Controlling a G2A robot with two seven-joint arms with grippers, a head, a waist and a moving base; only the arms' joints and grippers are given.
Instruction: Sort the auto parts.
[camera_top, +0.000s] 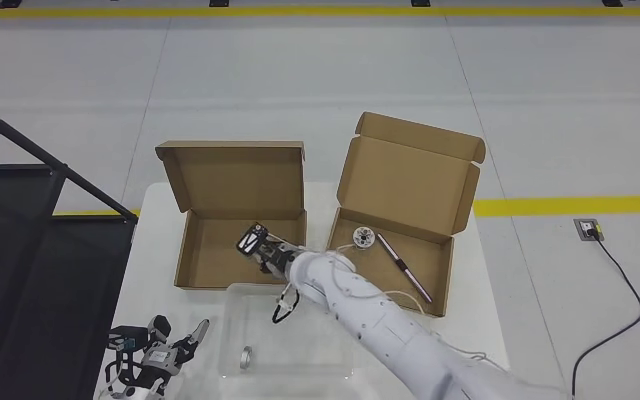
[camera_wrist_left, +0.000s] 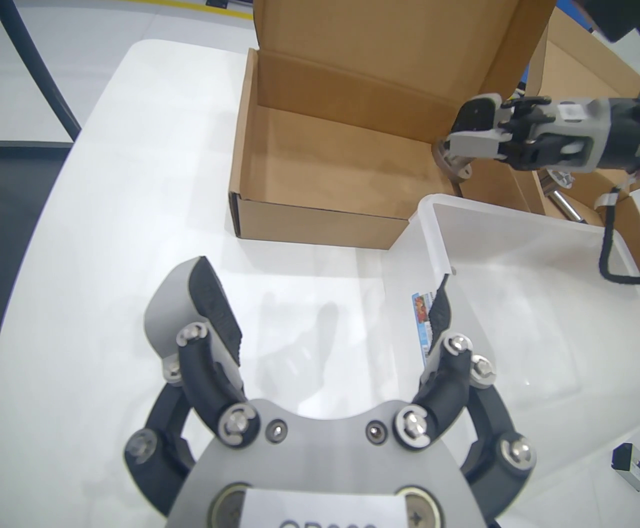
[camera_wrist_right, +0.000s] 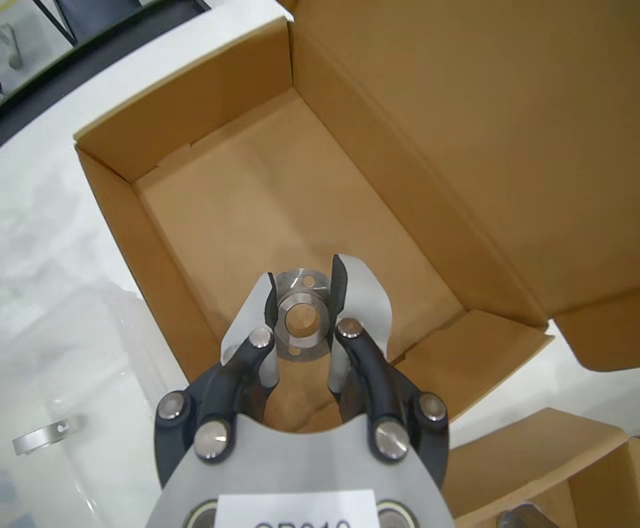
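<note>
Grey floor (camera_top: 300, 80) with yellow lines (camera_top: 560, 206); white table (camera_top: 160, 250) in the foreground. On table: two open cardboard boxes side by side, lids raised, and a clear bin (camera_top: 240, 320) just in front of them.

In left box (camera_top: 200, 262): bare brown bottom. In right box (camera_top: 440, 265): a rod (camera_top: 403, 267) lying slantwise and a small round part (camera_top: 363, 237) toward the far left corner, close together but apart.

Status of right gripper (camera_wrist_right: 305, 280): hangs over left box, near its right wall on the bin side. Fingers narrowed and clamped on the hub of a metal flange (camera_wrist_right: 300, 320), one pad on each side, the drilled plate turned toward the box bottom. Contact between flange and box bottom: cannot tell.

Status of left gripper (camera_wrist_left: 322, 275): hovers over bare table just beside the bin's left wall, well apart from both boxes. Fingers spread wide, nothing between them.

In bin: a metal ring (camera_top: 247, 355) lying toward the front left.
</note>
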